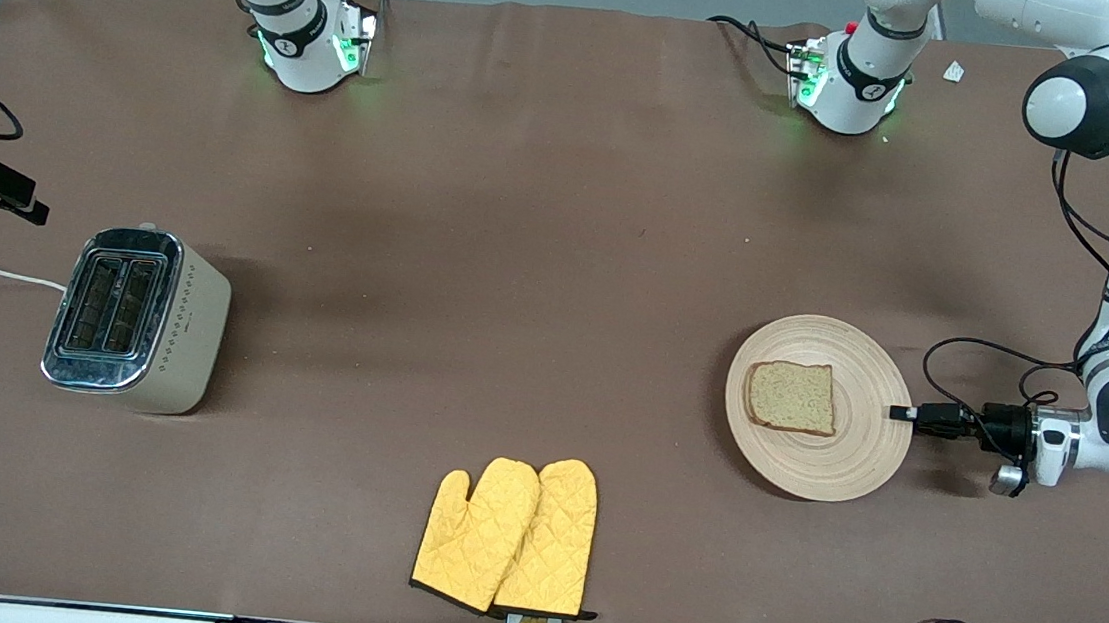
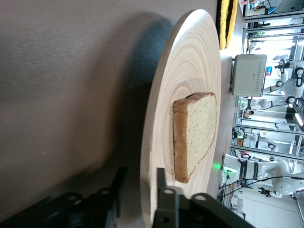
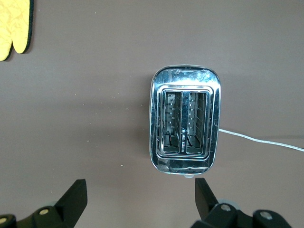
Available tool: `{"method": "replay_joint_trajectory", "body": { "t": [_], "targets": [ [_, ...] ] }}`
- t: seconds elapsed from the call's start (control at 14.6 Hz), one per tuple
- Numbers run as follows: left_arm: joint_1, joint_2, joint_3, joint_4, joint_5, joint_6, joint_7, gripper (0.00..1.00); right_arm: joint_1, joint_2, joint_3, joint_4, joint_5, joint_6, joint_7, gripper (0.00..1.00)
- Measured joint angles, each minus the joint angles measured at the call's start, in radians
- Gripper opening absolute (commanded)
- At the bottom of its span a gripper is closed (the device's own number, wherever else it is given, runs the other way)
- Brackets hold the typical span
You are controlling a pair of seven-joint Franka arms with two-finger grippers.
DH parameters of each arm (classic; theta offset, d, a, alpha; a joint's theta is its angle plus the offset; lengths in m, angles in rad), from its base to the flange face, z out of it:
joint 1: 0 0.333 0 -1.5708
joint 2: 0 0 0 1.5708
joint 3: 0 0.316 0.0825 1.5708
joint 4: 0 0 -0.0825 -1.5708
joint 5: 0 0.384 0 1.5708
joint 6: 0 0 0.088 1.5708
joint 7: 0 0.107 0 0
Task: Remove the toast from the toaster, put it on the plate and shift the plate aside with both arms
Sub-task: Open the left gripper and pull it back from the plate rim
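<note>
The toast (image 1: pixel 792 397) lies flat on the round light-wood plate (image 1: pixel 832 466) toward the left arm's end of the table. My left gripper (image 1: pixel 897 413) is low at the plate's rim on the side toward the left arm's end. In the left wrist view the gripper (image 2: pixel 140 173) is open, one finger under the rim and one over the plate (image 2: pixel 190 52), with a gap showing below; the toast (image 2: pixel 194 133) lies just past the fingers. My right gripper (image 3: pixel 139 185) is open wide and empty, high over the table beside the toaster (image 3: pixel 185 121); it is at the edge of the front view.
The silver toaster (image 1: pixel 137 318), slots empty, stands toward the right arm's end with a white cord. A pair of yellow oven mitts (image 1: pixel 510 536) lies near the table's front edge. Black cables trail from the left wrist (image 1: pixel 962 352).
</note>
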Motion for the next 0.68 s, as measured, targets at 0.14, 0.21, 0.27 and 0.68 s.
{"method": "replay_joint_trajectory", "body": {
  "t": [0.14,0.21,0.27,0.68],
  "targets": [
    [-0.011,-0.007,0.012,0.022,0.036,0.000,0.000,1.00,0.000,0.000,0.000,0.000,0.000,0.000,0.000,1.00],
    [-0.024,-0.016,0.014,0.045,0.072,0.000,-0.009,1.00,0.000,0.000,-0.001,0.000,0.000,-0.001,0.000,1.00],
    [-0.041,-0.035,0.015,0.069,0.112,0.000,-0.026,1.00,-0.001,0.000,-0.001,0.000,0.000,-0.001,0.000,1.00],
    [-0.229,-0.298,0.023,0.150,0.405,0.023,-0.164,1.00,-0.002,0.000,-0.002,0.000,-0.001,-0.001,0.000,1.00]
  ]
}}
